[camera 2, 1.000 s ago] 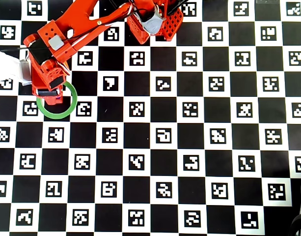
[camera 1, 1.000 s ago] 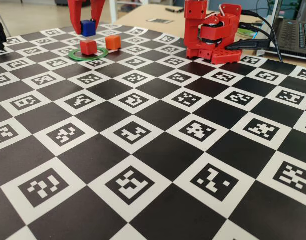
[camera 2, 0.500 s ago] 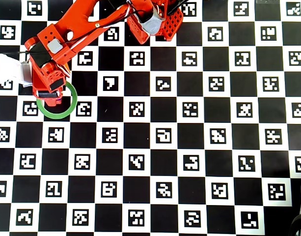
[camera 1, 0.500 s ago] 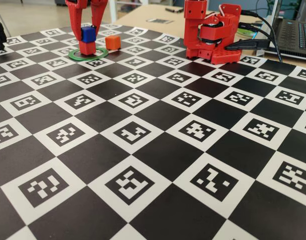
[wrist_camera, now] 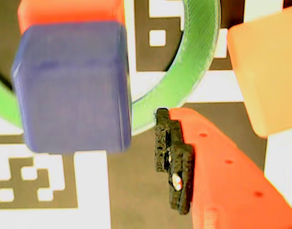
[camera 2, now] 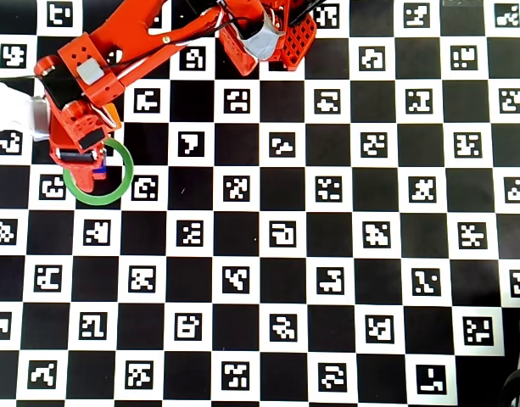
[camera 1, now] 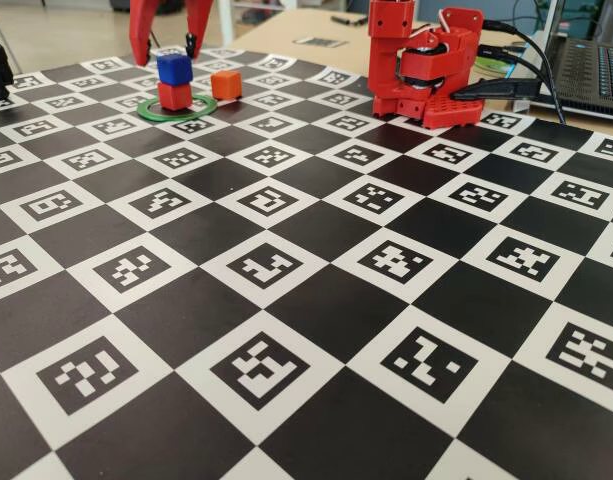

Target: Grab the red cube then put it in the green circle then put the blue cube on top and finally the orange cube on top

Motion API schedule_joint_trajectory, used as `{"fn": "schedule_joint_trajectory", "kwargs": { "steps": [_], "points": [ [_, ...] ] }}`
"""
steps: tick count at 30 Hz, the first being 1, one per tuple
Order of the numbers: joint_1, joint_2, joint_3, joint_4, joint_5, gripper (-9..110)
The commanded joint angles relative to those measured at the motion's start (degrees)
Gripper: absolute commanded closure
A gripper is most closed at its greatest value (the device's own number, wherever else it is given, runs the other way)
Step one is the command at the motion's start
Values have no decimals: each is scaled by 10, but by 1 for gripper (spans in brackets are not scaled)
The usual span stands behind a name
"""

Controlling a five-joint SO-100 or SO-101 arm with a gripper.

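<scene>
Here, in the fixed view, we see the blue cube [camera 1: 172, 68] sitting squarely on the red cube [camera 1: 174, 95], and that red cube stands inside the green circle [camera 1: 208, 106] on the checkered marker board [camera 1: 286, 330]. The orange cube [camera 1: 226, 84] rests on the board just beside the ring, to its right in this view, apart from the stack. The gripper [camera 1: 168, 48] hangs above the blue cube with its 2 red fingers spread apart, 1 on each side, neither touching the cube. The overhead view hides most of this: the arm [camera 2: 115, 59] covers the stack, and we make out only a sliver of blue [camera 2: 99, 169] inside the ring [camera 2: 117, 188], plus a bit of orange [camera 2: 113, 113] near the arm. The wrist view gives texture instead. There the blue cube [wrist_camera: 72, 86] fills the left side, matte with faint ribbing, the red cube [wrist_camera: 69, 12] peeking out beyond it; the ring [wrist_camera: 193, 62] shows fine printed lines, and the orange cube [wrist_camera: 262, 71] looks pale and washed out at the right edge. Only 1 finger [wrist_camera: 222, 176] shows there, red with small holes and a rough black pad [wrist_camera: 172, 160] on its inner face.
</scene>
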Motion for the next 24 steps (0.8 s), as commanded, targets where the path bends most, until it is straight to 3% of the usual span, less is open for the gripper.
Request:
{"fn": "schedule_joint_trajectory", "kwargs": {
  "steps": [1, 13, 24],
  "points": [
    [18, 99, -42, 19, -10, 67],
    [75, 251, 127, 37, -11, 65],
    [84, 296, 319, -66, -6, 62]
  ]
}}
